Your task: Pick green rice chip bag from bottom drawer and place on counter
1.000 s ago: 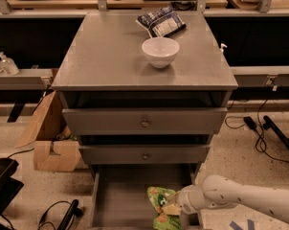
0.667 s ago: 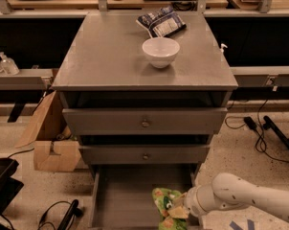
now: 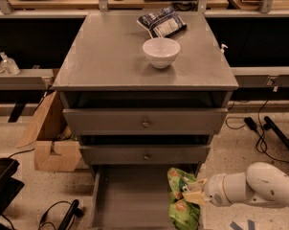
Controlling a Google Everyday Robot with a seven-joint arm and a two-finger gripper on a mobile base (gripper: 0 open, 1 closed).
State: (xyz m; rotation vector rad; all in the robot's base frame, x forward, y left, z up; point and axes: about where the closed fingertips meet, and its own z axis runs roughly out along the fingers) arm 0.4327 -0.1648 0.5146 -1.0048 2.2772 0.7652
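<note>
Bag pinched at right side of the open bottom drawer.

Cardboard box [image 3: 56, 155] on floor, left of cabinet. Bottom drawer [image 3: 130, 200] stands pulled out to the near side, plain grey floor showing on its left. Green rice chip bag [image 3: 180, 207] hangs crumpled above drawer's right edge, not on counter [image 3: 111, 56] yet. Gripper [image 3: 192, 194] just right of it on white arm, tan fingers narrow, clamping bag's right edge. Up top: white bowl [image 3: 161, 51] mid-counter, blue-and-white snack bag [image 3: 161, 22] at far edge.

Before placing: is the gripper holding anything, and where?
The gripper, over the bottom drawer, appears to pinch the green rice chip bag by its right edge.
</note>
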